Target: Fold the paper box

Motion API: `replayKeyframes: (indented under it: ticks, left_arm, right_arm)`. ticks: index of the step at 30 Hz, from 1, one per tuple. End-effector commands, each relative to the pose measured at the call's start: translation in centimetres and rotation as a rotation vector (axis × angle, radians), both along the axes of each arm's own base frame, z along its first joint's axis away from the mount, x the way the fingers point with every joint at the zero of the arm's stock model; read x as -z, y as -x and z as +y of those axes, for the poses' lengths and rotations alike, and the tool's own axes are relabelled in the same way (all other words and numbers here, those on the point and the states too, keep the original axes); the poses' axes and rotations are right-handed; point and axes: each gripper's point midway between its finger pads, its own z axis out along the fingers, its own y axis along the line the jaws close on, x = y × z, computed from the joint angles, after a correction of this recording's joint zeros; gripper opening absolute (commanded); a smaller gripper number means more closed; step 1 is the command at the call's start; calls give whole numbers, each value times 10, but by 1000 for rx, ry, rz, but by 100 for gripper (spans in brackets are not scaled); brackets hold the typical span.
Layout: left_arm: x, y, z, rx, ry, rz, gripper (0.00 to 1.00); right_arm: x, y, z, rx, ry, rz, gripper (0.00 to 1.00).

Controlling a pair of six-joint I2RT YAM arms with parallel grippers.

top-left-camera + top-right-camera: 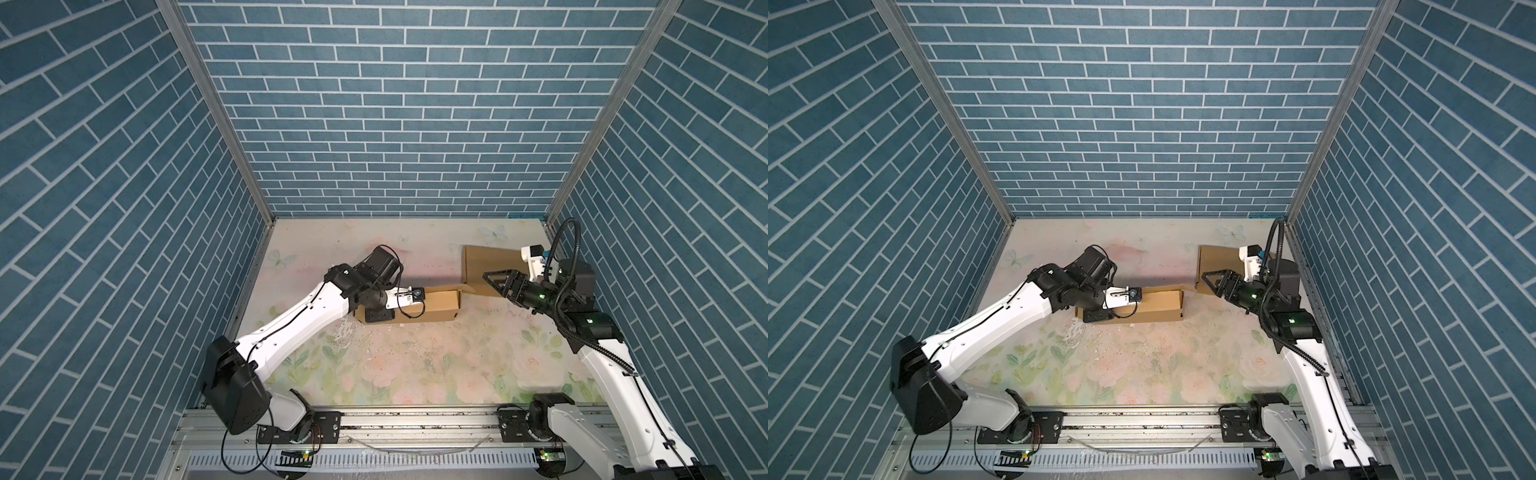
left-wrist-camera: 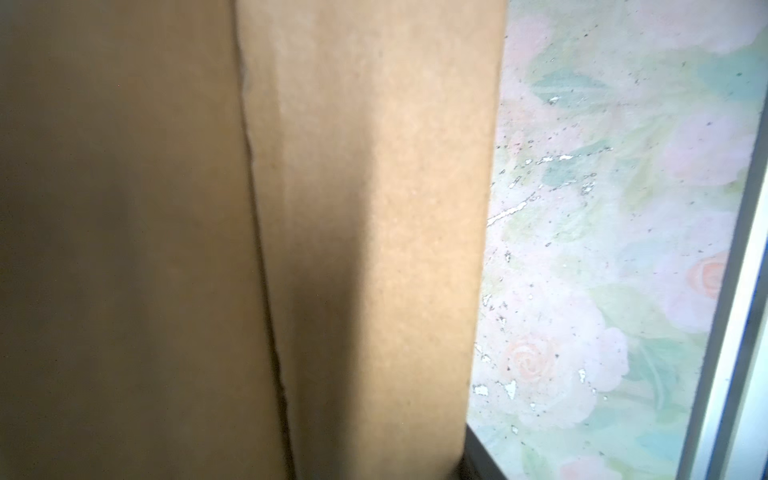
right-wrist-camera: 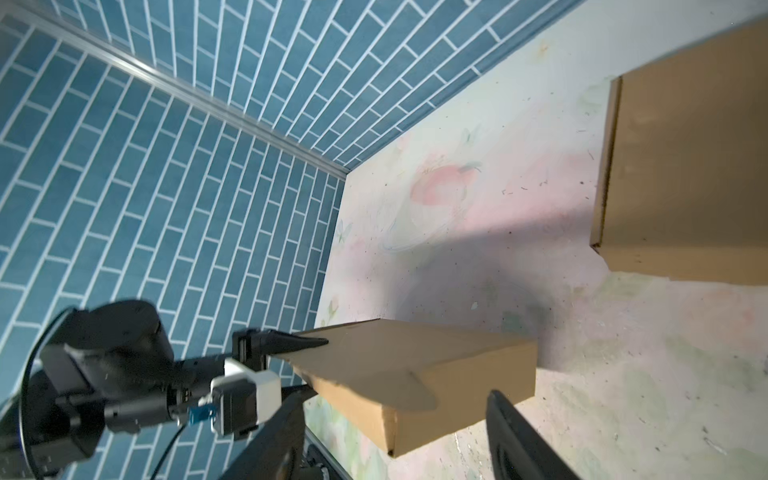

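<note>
A: How many boxes are there?
B: Two brown cardboard things. One is the paper box [image 1: 432, 309], long and low. It lies near the middle of the desk [image 1: 415, 365], with one end toward the left edge. The other is a bigger cardboard piece [image 1: 490, 259] near the back right corner.
A: Do they touch?
B: In both top views a flap [image 1: 451, 288] of the paper box reaches toward it. In the right wrist view bare desk shows between them, so I cannot tell.
A: How many arms?
B: Two, each with one gripper. The left gripper [image 1: 384, 307] is at the left end of the paper box and pinches it. One finger [image 3: 299, 340] lies on the back edge of the top, and one is against the front wall.
A: And the other one?
B: The right gripper [image 1: 496, 282] hangs over the desk in front of the bigger cardboard piece. Its fingers [image 3: 515, 432] are partly open and hold nothing.
A: What gets in the way?
B: The left arm hides the left end of the paper box from above. The right gripper covers part of the bigger cardboard piece. In the left wrist view cardboard fills most of the picture.
A: What else is around?
B: Three blue brick walls [image 1: 374, 104], one metal rail [image 1: 415, 419] along the front edge, and one black hose [image 1: 578, 245] on the right arm.
</note>
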Motion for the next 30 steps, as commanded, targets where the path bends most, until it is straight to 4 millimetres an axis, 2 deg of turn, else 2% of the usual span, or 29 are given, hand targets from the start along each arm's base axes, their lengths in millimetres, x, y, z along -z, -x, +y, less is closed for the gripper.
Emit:
replayKeyframes:
  ticks: [1,6,10,18,26,30]
  left_arm:
    - [7,20,3,-5,-27,152,44]
    - [15,14,-3,1,-44,177,44]
    - [21,8,-9,1,-45,199,44]
    - [31,4,-8,-6,-54,220,44]
    - [32,0,-10,-3,-46,216,43]
    - [33,0,-12,-1,-42,218,43]
  right_arm:
    - [20,3,6,-61,131,-17,69]
    - [38,-1,12,-94,229,40,68]
    - [50,-3,24,-147,272,92,67]
    - [60,-5,43,-204,257,130,64]
    - [70,-4,50,-234,270,164,52]
    - [84,-3,46,-227,306,195,43]
